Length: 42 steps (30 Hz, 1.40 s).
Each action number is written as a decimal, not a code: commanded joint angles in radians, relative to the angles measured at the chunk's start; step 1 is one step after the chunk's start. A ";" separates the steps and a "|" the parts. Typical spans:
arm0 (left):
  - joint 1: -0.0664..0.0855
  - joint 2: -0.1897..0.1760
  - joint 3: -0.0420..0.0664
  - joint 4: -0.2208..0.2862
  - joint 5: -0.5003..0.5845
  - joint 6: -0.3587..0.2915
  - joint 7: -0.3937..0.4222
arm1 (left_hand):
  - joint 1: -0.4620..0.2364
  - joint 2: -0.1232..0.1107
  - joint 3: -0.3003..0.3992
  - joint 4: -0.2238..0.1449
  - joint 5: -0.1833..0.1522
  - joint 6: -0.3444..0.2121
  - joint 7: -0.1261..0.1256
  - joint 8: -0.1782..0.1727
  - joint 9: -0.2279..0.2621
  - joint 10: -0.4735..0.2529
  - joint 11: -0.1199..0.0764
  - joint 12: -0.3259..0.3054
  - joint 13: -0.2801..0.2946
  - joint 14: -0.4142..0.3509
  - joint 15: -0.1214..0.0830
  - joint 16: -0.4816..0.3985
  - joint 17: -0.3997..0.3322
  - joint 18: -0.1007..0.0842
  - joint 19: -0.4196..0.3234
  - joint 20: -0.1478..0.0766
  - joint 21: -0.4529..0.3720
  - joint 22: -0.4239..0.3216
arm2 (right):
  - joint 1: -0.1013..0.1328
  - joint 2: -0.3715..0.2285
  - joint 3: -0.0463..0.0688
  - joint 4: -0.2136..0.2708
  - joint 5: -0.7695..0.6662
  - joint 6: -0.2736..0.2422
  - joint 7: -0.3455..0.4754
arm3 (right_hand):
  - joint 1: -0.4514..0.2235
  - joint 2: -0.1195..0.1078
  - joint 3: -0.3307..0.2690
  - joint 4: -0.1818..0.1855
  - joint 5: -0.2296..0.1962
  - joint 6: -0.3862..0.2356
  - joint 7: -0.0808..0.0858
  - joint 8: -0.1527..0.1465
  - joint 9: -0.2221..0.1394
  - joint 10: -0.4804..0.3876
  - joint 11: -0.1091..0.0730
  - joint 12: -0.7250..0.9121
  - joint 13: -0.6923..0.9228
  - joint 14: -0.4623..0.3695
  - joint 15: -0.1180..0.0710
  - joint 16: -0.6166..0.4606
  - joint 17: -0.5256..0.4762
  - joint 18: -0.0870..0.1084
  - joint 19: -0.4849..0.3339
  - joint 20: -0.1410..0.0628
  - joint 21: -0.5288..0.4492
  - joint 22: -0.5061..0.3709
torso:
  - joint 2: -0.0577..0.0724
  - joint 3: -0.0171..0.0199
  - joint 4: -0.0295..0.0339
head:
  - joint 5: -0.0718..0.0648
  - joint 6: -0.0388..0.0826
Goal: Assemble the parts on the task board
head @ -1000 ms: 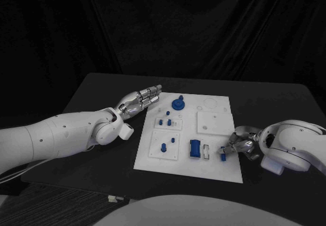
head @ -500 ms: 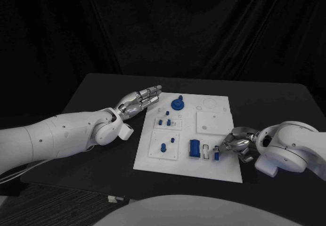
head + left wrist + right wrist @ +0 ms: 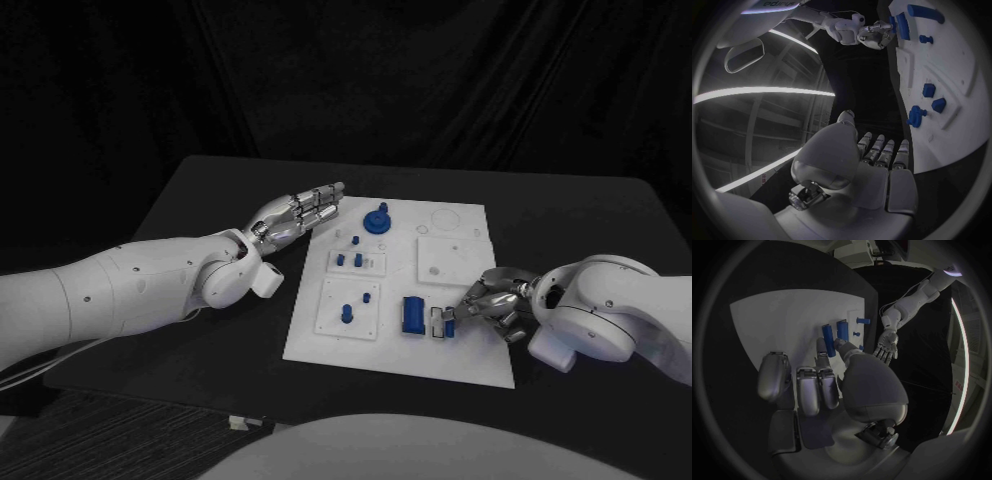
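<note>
Moved since a second ago: right robot hand [image 3: 495, 303], carried from the board's right edge inward toward the blue block [image 3: 414, 316], small blue part [image 3: 450, 326] carried along. Left robot hand [image 3: 296, 212]: unchanged, flat beside the board's far left corner.

Board [image 3: 462, 355]: white plate, centre of table [image 3: 216, 190].

Step in hand, as judged: seating the small part in the slot just right of the block. To do well: keep part upright, line up over the slot before lowering, press straight down, release only once seated; avoid nudging the block or the pale piece just beside it.

Right robot hand: fingers curled narrow, thumb and fingertip pinching the small part; part's lower end at or just above the board, contact not clear. Right wrist view: part [image 3: 827, 333] at the fingertips, block [image 3: 842, 329] just beyond.

Left robot hand: fingers straight and together, holding nothing, lying along the board's edge; touching it or not, cannot tell.

Other parts: knob [image 3: 379, 218] near the board's far edge; short pegs [image 3: 351, 260] left of block, standing in their plates.
</note>
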<state>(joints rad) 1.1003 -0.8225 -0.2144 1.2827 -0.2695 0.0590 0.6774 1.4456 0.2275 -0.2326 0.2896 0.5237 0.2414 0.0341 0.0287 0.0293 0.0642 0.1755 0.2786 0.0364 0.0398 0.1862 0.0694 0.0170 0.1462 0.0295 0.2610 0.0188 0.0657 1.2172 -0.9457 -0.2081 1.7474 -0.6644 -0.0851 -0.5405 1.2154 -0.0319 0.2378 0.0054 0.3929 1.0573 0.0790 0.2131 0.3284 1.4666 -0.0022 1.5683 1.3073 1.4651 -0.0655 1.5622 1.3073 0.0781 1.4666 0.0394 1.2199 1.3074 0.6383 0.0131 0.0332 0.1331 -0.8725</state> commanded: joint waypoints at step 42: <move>-0.003 0.005 0.001 -0.002 0.000 0.018 0.162 | 0.037 0.010 0.026 -0.006 0.021 0.064 0.053 0.009 0.007 0.005 0.007 0.017 0.002 0.008 0.028 0.025 0.004 -0.004 0.005 0.025 0.009 0.008 | -0.013 0.056 0.000 -0.029 -0.105 0.013 -0.054 | -0.151 0.025 0.012 0.034 -0.059 -0.038 -0.013 0.031 0.023 0.104 -0.010 0.003 0.264 0.094 -0.010 -0.012 0.207 0.001 -0.006 -0.006 -0.056 0.157 | 0.001 0.0002 0.0002 | -0.001 0.000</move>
<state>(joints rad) 1.0989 -0.8190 -0.2144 1.2793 -0.2700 0.0715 0.6776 1.4707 0.2366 -0.2132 0.2813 0.5403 0.3024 0.0844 0.0328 0.0352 0.0678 0.1789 0.2894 0.0370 0.0469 0.2077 0.0888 0.0199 0.1465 0.0332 0.2789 0.0226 0.0725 1.2074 -0.8907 -0.2080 1.7183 -0.7633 -0.0673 -0.5816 1.0745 -0.0040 0.2509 0.0337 0.3386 1.0178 0.0610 0.2402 0.3502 1.4647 -0.0079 1.5683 1.3079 1.4708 -0.0716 1.5568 1.3073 0.0781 1.4630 0.0358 1.1669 1.3081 0.6389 0.0132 0.0328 0.1326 -0.8725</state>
